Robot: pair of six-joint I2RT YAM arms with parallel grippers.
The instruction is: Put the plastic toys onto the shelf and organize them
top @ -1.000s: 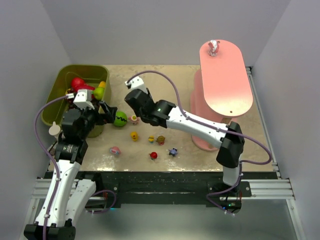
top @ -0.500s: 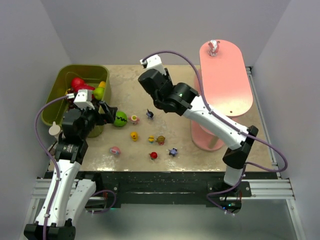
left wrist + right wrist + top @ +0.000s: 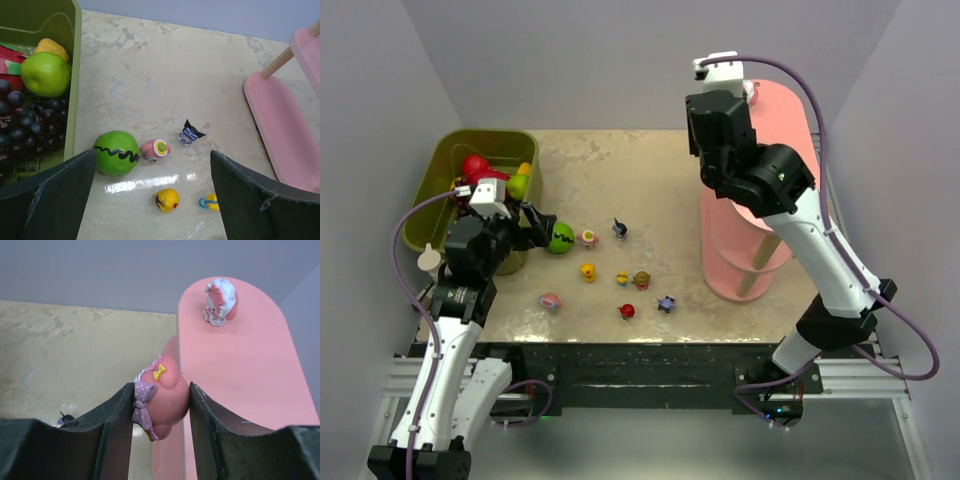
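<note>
from above, a beige marbled table top (image 3: 650,170) sits between plain grey walls (image 3: 570,60), with an olive-green bin (image 3: 433,190) at its left and the tall pink shelf (image 3: 730,235) at its right. eight small figurines lie loose on the table between them: pink toy (image 3: 588,237), dark blue toy (image 3: 619,229), yellow toy (image 3: 588,271), yellow-and-blue toy (image 3: 622,279), orange-brown toy (image 3: 642,280), second pink toy (image 3: 550,300), red toy (image 3: 627,311) and purple toy (image 3: 666,303). one green ball (image 3: 560,237) rests just beside the left gripper (image 3: 535,232). the right arm (image 3: 780,190) is raised beside the shelf's top board, hiding its own fingers. the left wrist view shows the left gripper's two fingers (image 3: 50,200) spread wide and grasping nothing, above the ball and four of the toys. the bin holds one green apple (image 3: 45,73), one lemon (image 3: 50,47) and dark grapes (image 3: 25,130). in the right wrist view, the right gripper (image 3: 161,405) is clenched on a pink bow figurine (image 3: 162,390), held in the air just beside the top board, where one white-and-pink figurine (image 3: 220,301) stands.
</note>
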